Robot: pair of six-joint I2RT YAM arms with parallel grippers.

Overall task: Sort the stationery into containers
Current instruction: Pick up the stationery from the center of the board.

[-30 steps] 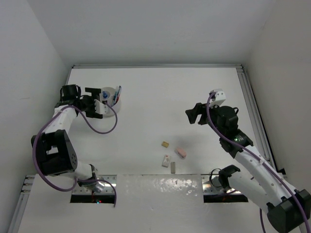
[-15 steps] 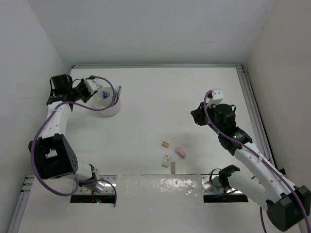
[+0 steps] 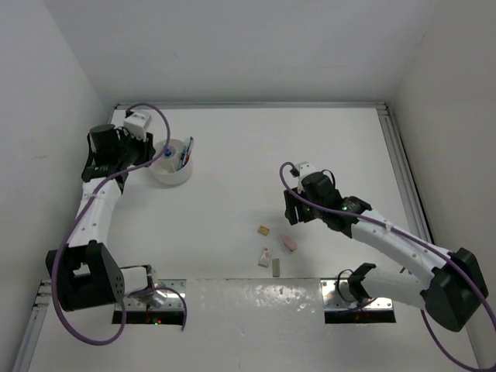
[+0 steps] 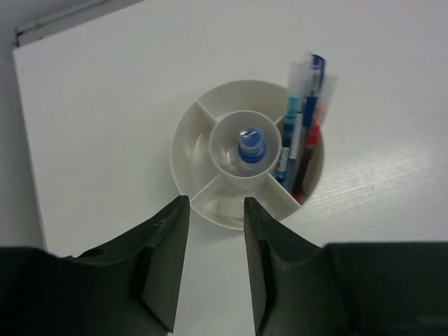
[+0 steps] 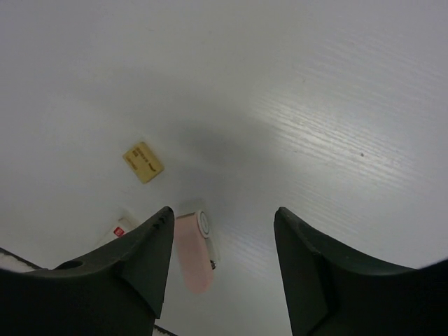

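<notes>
the round white tub (image 3: 174,178) is sitting at the far left of the surface (image 3: 310,147), with blue and red pens (image 4: 302,133) leaning in one outer compartment and a small blue-capped bottle (image 4: 250,145) standing in its middle cup. the left jaws are hanging above its near rim, narrowly parted and gripping nothing. well apart, toward the near middle, a pink eraser (image 5: 194,255), a tan block (image 5: 143,162) and a white eraser (image 5: 120,229) are lying loose. the right jaws are hovering over the pink eraser, spread wide and empty.
</notes>
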